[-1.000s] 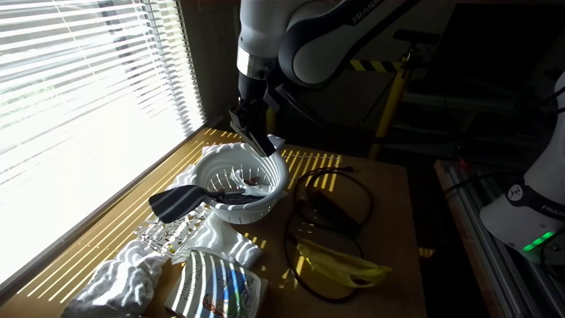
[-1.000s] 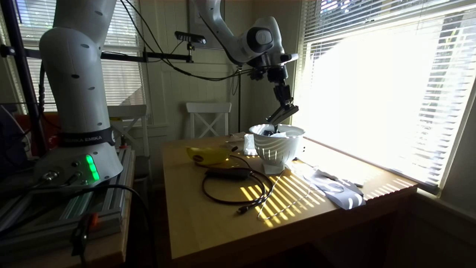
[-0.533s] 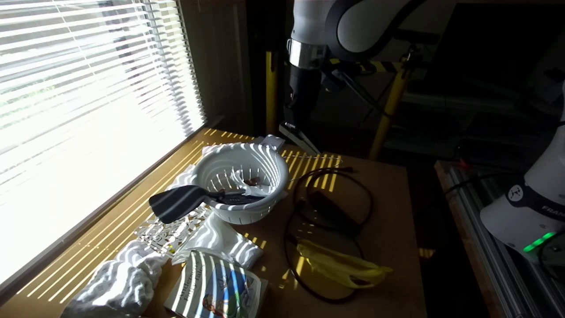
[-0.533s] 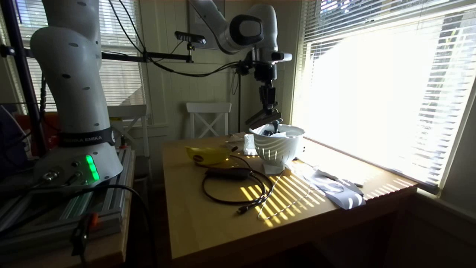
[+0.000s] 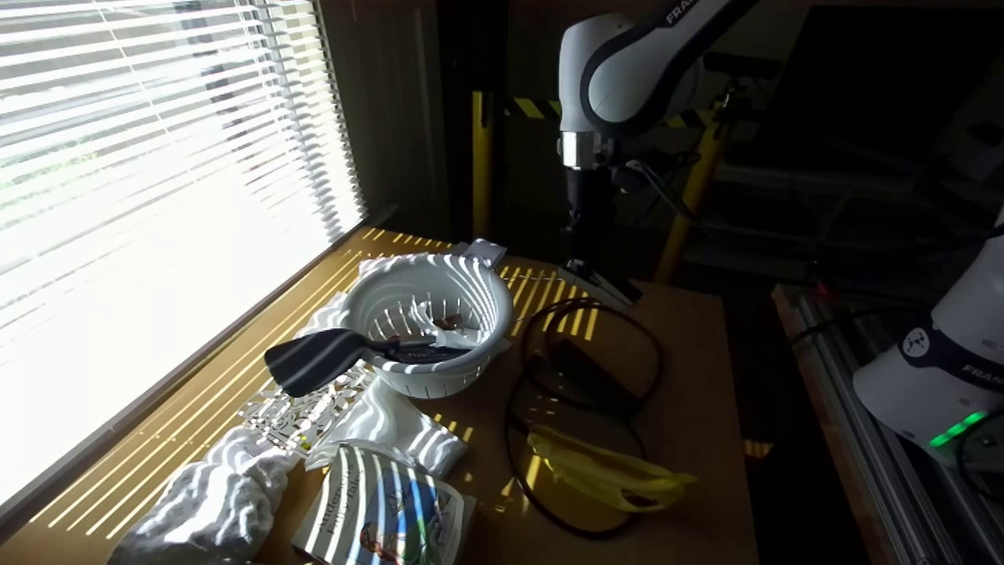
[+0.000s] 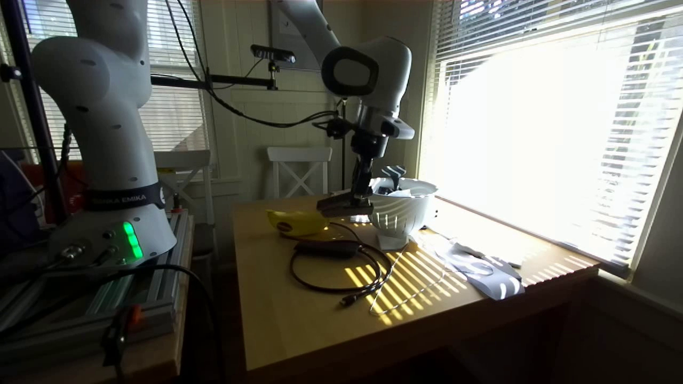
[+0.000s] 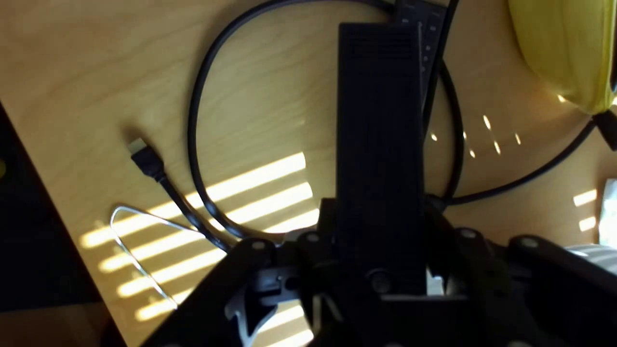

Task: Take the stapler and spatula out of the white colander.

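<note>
Wooden table point(image 5: 690, 384) under hard sun, striped with light from venetian blinds point(image 5: 180, 157) at the upper left of an exterior view; dim toward the right edge, with Franka arm base point(image 5: 902, 384) and its green lamp point(image 5: 958, 429). White chair point(image 6: 299, 154) at upper centre in an exterior view, against pale panelled wall point(image 6: 240, 160).

Hanging near mid-frame in both exterior views: gripper point(image 6: 361, 193), clenched tight on black stapler point(image 7: 379, 125). Shown down the middle of the wrist view, from the gripper at the bottom almost to the top edge, in front of looped black cable point(image 7: 194, 120). Held outside the white colander point(image 5: 435, 383), to the right of the bowl and apart from it in an exterior view. Raised well clear of the table.

Left of centre in an exterior view: black spatula point(image 5: 314, 361), with wide blade jutting out past the rim toward the left and narrow part crossing the rim into the bowl. Lying there amid white and reddish-brown scraps point(image 5: 459, 339), hard to make out.

Along the bottom left: crumpled white bundle point(image 5: 212, 502), next to Andersen fairy tales book point(image 5: 392, 502) and, above that, white plastic packet point(image 5: 392, 424). Below and right of centre: dark oblong box point(image 5: 592, 377) within the cable loop, then yellow limp item point(image 5: 604, 471) overlapping the cable. At left of the wrist view: HDMI-type plug point(image 7: 148, 161) on the cable end.
</note>
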`<state>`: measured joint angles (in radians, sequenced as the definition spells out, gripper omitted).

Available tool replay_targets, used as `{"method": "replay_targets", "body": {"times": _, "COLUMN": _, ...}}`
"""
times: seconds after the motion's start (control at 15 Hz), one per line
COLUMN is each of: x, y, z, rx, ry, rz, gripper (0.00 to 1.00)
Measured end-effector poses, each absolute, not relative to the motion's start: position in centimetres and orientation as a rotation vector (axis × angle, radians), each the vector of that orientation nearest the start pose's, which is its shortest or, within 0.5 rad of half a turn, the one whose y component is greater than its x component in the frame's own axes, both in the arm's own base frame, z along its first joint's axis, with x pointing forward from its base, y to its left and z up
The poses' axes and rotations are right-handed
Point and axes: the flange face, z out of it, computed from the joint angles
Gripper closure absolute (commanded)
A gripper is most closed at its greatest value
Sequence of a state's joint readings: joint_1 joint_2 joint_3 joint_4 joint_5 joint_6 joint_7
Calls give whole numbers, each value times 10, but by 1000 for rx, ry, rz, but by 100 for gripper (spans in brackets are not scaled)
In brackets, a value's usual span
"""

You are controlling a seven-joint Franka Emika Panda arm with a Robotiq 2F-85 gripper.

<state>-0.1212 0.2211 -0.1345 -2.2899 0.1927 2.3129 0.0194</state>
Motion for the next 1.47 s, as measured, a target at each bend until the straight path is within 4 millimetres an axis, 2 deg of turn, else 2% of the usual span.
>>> {"method": "replay_targets", "body": {"times": 0.33, "x": 476, "y": -155, "z": 172, "rx": -2806, "ry": 673, "rz": 423, "gripper": 83}}
{"method": "replay_targets", "body": {"times": 0.67, "x": 475, "y": -165, "z": 129, "rx": -2769, "ry": 778, "rz": 492, "gripper": 83}}
{"method": "replay_targets", "body": {"times": 1.07, "x": 479, "y": -170, "z": 113, "rx": -2730, "ry": 1002, "rz": 553, "gripper": 83}}
{"method": "replay_targets", "body": {"times": 1.47, "x": 474, "y": -189, "z": 114, "rx": -2803, "ry": 1157, "rz": 619, "gripper": 83}}
